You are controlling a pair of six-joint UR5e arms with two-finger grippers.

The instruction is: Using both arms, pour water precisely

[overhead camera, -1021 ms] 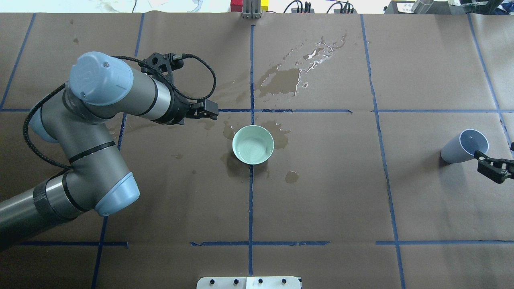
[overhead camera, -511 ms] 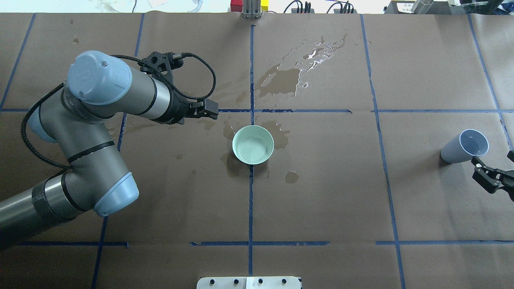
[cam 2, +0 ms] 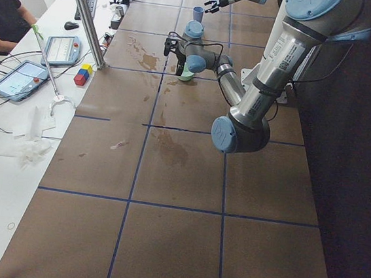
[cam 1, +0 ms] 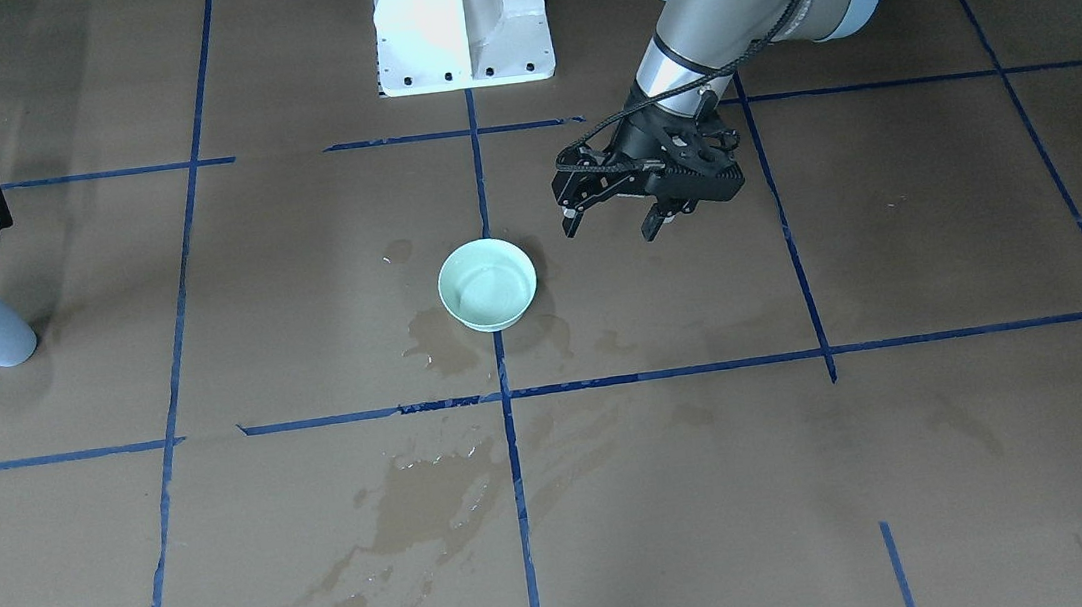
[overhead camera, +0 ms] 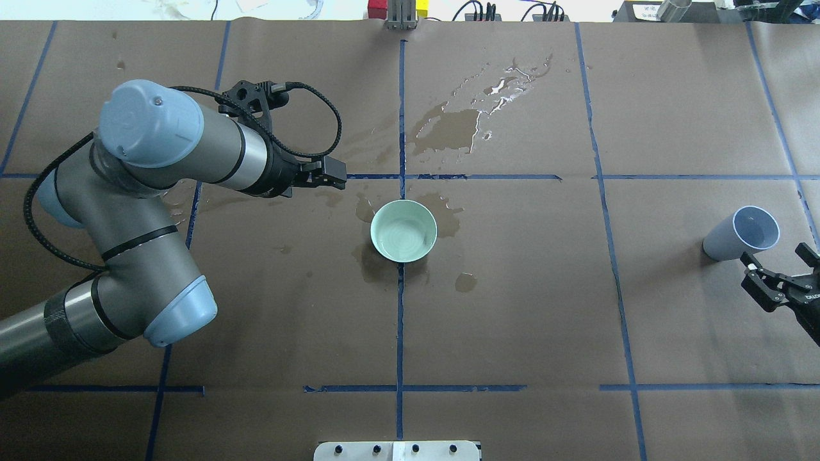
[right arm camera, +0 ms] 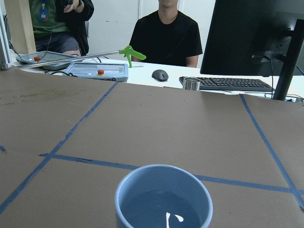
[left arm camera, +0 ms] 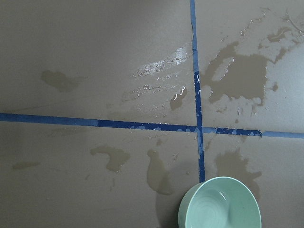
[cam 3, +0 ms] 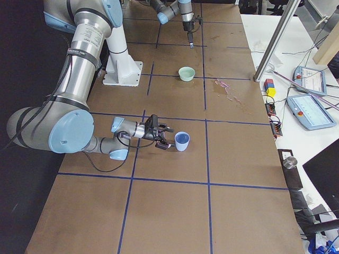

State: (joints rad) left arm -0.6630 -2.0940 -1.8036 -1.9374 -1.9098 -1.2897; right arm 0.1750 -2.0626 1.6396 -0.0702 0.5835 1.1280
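Reading the overhead view from its left edge: the left arm (overhead camera: 147,192) enters there, with its wrist reaching toward the table centre. The left gripper (overhead camera: 337,179) hangs over the brown paper cover (overhead camera: 512,307). It is near the mint-green bowl (overhead camera: 403,230) but apart from it, to the bowl's left. I confirm in the front-facing view that its jaws are spread and carry nothing.

The bowl stands upright on the centre blue tape line (overhead camera: 400,333), just on the robot's side of the tape crossing. The left wrist view shows a faint sheen on the bowl's floor, though I cannot tell how much liquid it holds. Dark wet patches (overhead camera: 448,221) ring the bowl's foot. A larger glossy smear (overhead camera: 448,128) lies beyond the crossing, well apart from the bowl.

Further right, the pale blue cup (overhead camera: 743,232) stands upright near the table's right end. The water (right arm camera: 164,211) sits well up inside this cup, clear, with a small bright reflection in the right wrist view.

At the right edge, the right gripper (overhead camera: 775,254) is just short of the cup and apart from it. Its jaws are spread wide and grasp nothing. The cup is ahead of the fingertips, not between them. The right arm (cam 3: 85,47) shows best in the right-side view.
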